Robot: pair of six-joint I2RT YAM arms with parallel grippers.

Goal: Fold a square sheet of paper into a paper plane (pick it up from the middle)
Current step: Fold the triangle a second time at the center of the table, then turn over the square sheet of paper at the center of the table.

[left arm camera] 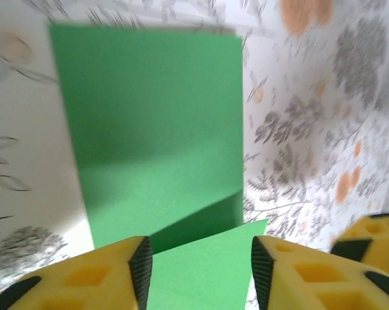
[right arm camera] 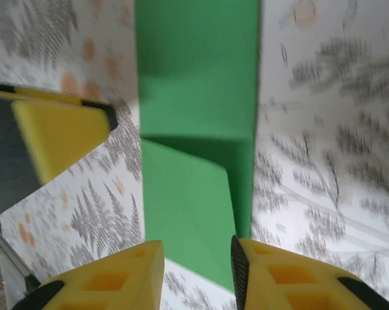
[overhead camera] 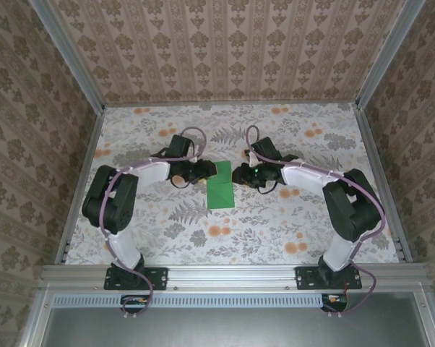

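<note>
The left hand (left arm camera: pixel 198 265) had its fingers parted, gripping nothing, and so had the right hand (right arm camera: pixel 196 258). The square sheet of paper (overhead camera: pixel 220 186), folded narrow, lay on the counter (overhead camera: pixel 290 217) between them. Its long axis ran twelve to six, at three o'clock of the left hand and nine of the right, equally near.

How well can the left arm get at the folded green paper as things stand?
Likely yes: the left tool hangs open at the folded green paper's edge, nothing between; the right tool sits opposite.
</note>
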